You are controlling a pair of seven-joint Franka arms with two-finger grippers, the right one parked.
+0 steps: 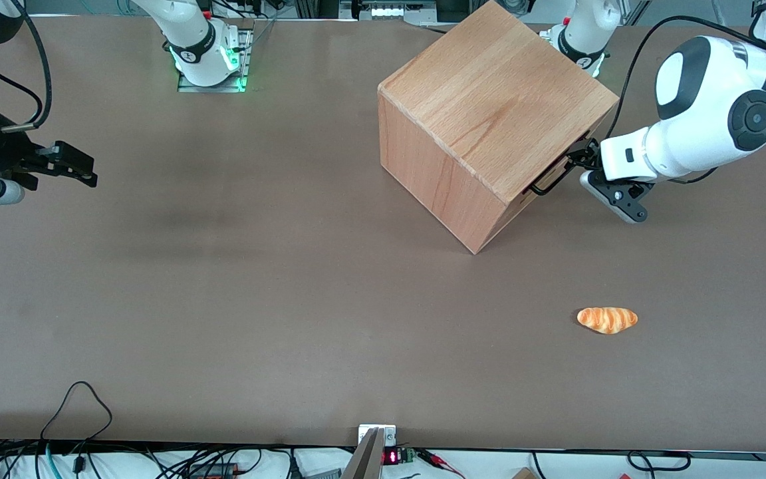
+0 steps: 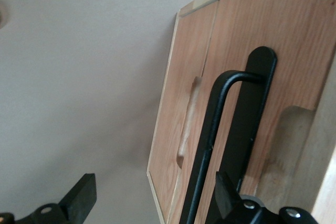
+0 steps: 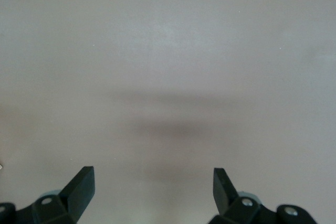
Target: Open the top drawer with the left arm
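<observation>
The beech cube cabinet point(image 1: 489, 113) stands on the brown table, turned at an angle. The top drawer's front point(image 1: 559, 174) faces the working arm and looks closed or nearly so. Its thin black wire handle point(image 1: 546, 183) sticks out from it. My left gripper point(image 1: 577, 158) is level with the handle, right in front of the drawer. In the left wrist view the gripper point(image 2: 155, 200) is open, and the handle bar point(image 2: 210, 140) runs between the fingers point(image 2: 81, 198) close to one of them, with no pad touching it. The drawer front point(image 2: 294, 40) is close up on the right of the view.
A second wooden front panel with a finger recess point(image 2: 186, 121) sits beside the handled one. An orange bread roll point(image 1: 607, 319) lies on the table nearer the front camera than the cabinet. The left arm's base point(image 1: 582, 33) stands close to the cabinet.
</observation>
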